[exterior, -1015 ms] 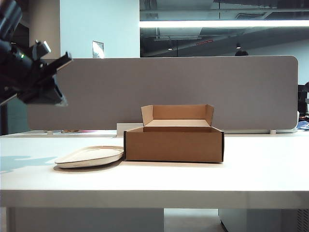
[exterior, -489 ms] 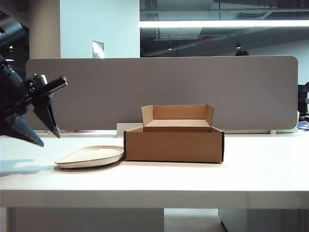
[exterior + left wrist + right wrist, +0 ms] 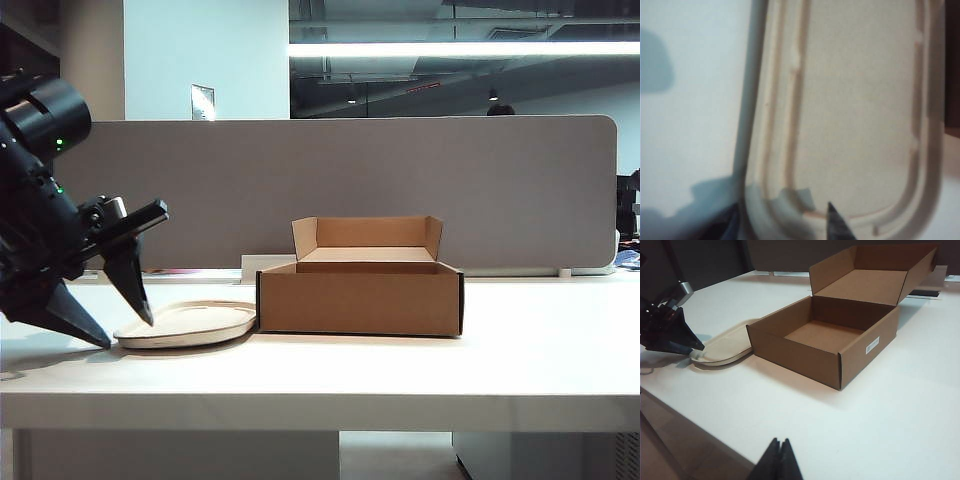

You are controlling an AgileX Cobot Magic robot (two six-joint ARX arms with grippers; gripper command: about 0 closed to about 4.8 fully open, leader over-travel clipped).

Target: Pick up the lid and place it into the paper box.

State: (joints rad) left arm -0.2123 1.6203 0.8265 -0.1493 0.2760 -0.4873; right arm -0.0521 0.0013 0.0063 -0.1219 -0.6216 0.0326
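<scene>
Lid (image 3: pixel 186 323) lies flat on the white desk (image 3: pixel 400 365), just beside the paper box (image 3: pixel 360 297), at the box's 9 o'clock in the exterior view. It is not picked up yet. The box sits open and has nothing in it.

The left gripper (image 3: pixel 112 320) hangs over the lid's far end from the box, its fingers (image 3: pixel 132 287) spread wide, one on each side of the rim. They hold nothing. The right gripper (image 3: pixel 779 458) waits well apart from the box, fingers pressed together and empty.

Almost all the job is left, I think: grab the lid, lift it, carry it over, and put it in the box.
</scene>
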